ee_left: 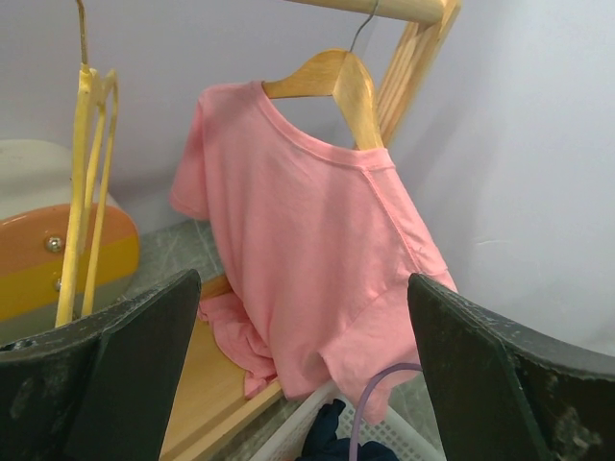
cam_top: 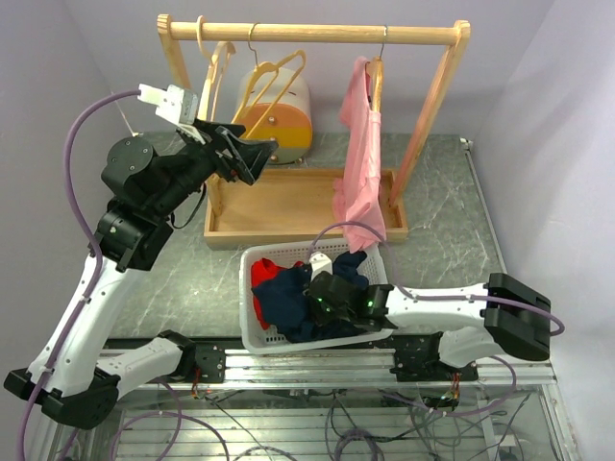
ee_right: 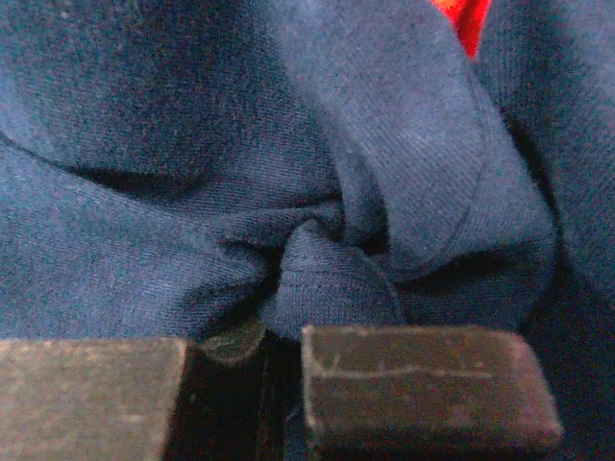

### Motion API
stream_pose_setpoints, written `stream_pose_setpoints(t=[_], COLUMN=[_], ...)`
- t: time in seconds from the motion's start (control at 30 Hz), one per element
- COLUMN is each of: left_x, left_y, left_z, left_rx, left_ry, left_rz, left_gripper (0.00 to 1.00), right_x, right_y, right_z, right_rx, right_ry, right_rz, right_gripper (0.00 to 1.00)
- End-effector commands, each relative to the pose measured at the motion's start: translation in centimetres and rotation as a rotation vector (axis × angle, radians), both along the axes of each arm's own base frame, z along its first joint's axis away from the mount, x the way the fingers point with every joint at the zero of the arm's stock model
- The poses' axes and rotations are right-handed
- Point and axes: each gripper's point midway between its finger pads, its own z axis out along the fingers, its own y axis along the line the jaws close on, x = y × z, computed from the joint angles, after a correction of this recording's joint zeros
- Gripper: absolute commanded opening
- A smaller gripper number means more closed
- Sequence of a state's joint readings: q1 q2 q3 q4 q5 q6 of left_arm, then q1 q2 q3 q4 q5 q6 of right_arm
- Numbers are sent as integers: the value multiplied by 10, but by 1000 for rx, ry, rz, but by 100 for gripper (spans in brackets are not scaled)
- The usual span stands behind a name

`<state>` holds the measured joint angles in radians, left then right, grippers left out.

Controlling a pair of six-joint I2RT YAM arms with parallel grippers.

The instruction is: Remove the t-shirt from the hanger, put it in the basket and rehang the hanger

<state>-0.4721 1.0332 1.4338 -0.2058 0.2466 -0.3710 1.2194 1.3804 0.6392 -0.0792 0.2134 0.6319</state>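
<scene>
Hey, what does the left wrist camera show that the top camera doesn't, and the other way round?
Left wrist only: the front of the pink t-shirt, its neckline over the wooden hanger. Top only: both arms, and the whole white basket holding navy and red clothes, with the right gripper down in it. Both: the t-shirt hanging from the rack, with yellow hangers beside it.

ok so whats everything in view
rack: one, wooden, back of table
t-shirt: one, pink, on hanger at rail's right end
wooden hanger: one, tan, holding t-shirt
bare hangers: two, yellowish, rail's left part
basket: one, white, near edge
navy garment: one, in basket
red garment: one, in basket
round container: one, white-orange-yellow, behind rack
table: one, grey marbled
left arm: raised by rack's left, jaws open
right arm: in basket, jaws shut on navy garment
</scene>
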Motion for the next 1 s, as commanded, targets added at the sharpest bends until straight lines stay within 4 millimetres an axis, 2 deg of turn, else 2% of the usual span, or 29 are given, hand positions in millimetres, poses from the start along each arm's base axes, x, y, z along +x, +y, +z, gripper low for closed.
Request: stream_pose_setpoints(t=[0.0, 0.07, 0.1, 0.2, 0.3, 0.4, 0.63, 0.73, 0.87, 0.9, 0.97], left_x=[2, 3, 2, 1, 9, 13, 19, 21, 27, 29, 30], left_y=[7, 7, 6, 9, 9, 2, -18, -35, -42, -44, -44], left_z=[23, 26, 28, 42, 49, 56, 70, 68, 61, 58, 54], left_rx=[-14, -15, -13, -53, -47, -35, -36, -24, -35, -36, -36], left_ry=[-72, -86, -98, -143, -132, -136, -166, -172, -151, -146, -139], left_rz=[37, 40, 35, 47, 69, 45, -45, -128, -154, -154, -152], left_gripper=[99, 99, 99, 99, 99, 99, 99, 99, 99, 99, 99], right_x=[-14, -7, -3, 9, 16, 21, 26, 18, 2, -2, -7], right_y=[-29, -31, -30, -26, -22, -18, -13, -2, 9, 10, 10], right_z=[-24, -5, 8, 59, 104, 145, 216, 264, 324, 334, 338], right_rx=[-169, -183, -185, -157, -120, -78, -8, 103, 261, 291, 325], right_ry=[56, 11, -18, -110, -180, -238, -362, -419, -485, -496, -495], right_rz=[-1, -9, -13, -14, 3, 22, 111, 197, 313, 330, 351], right_gripper=[0, 1, 5, 26, 44, 54, 56, 52, 46, 46, 46])
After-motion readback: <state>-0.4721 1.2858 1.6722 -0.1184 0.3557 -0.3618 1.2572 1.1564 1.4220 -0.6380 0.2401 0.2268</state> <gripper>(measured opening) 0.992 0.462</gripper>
